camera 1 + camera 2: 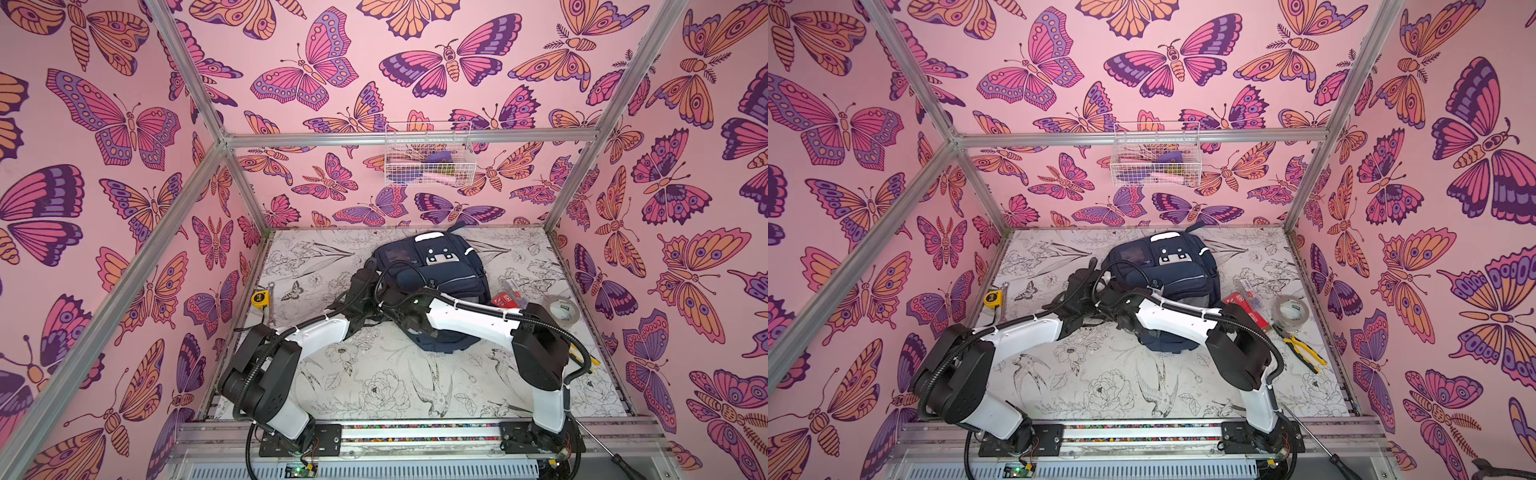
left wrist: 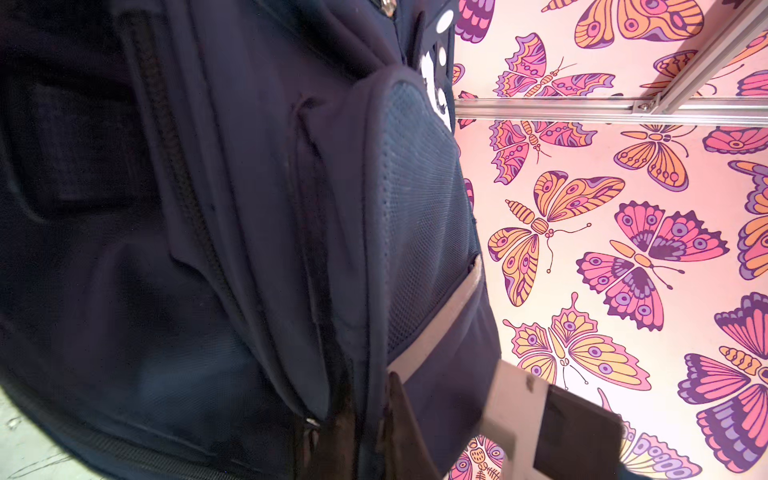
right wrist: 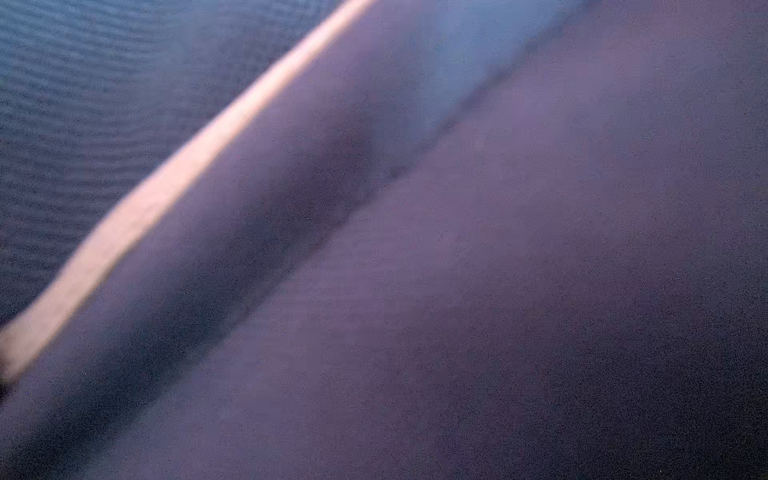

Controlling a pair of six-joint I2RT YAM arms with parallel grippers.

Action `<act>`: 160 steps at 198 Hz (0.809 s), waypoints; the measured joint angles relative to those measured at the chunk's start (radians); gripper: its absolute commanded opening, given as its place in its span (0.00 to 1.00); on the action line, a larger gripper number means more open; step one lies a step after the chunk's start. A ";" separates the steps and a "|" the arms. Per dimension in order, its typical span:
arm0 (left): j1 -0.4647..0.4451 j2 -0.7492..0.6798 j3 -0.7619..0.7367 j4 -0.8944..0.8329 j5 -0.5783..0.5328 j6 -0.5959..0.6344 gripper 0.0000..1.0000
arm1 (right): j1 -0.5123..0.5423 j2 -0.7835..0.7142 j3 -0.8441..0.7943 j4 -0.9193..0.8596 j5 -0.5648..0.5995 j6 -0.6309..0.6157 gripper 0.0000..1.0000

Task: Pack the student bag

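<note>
Both top views look down from high above the near edge of the floral-printed white tabletop (image 1: 374, 374), sharing it whole. Each wrist camera faces the navy blue fabric backpack (image 2: 208, 249) at very close range.

We see a robot lab cell: an aluminium frame (image 1: 411, 137) boxes in butterfly-print walls (image 1: 104, 187), two arms (image 1: 316, 328) bolt to a rail (image 1: 419, 434) fronting a printed table (image 1: 374, 365), and a tape measure (image 1: 260, 299) lies left of the left gripper (image 1: 362, 270).

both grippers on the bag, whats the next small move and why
Probably a short tug with the right gripper, to see whether it holds a zip pull; its grip is hidden. It is shut against the student bag, the left gripper pinches the fabric, and no compartment looks open.
</note>
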 measured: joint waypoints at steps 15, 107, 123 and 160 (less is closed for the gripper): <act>0.000 0.000 0.000 0.000 0.000 0.002 0.00 | 0.000 -0.002 0.000 -0.001 -0.004 -0.002 0.00; 0.000 0.001 0.002 -0.038 0.003 0.041 0.00 | -0.008 -0.251 -0.206 0.074 -0.091 -0.076 0.00; 0.002 0.003 0.002 -0.045 0.007 0.041 0.00 | -0.015 -0.287 -0.244 0.105 -0.118 -0.106 0.05; 0.005 0.005 0.002 -0.047 0.032 0.055 0.49 | -0.014 -0.291 -0.297 0.241 -0.209 -0.201 0.42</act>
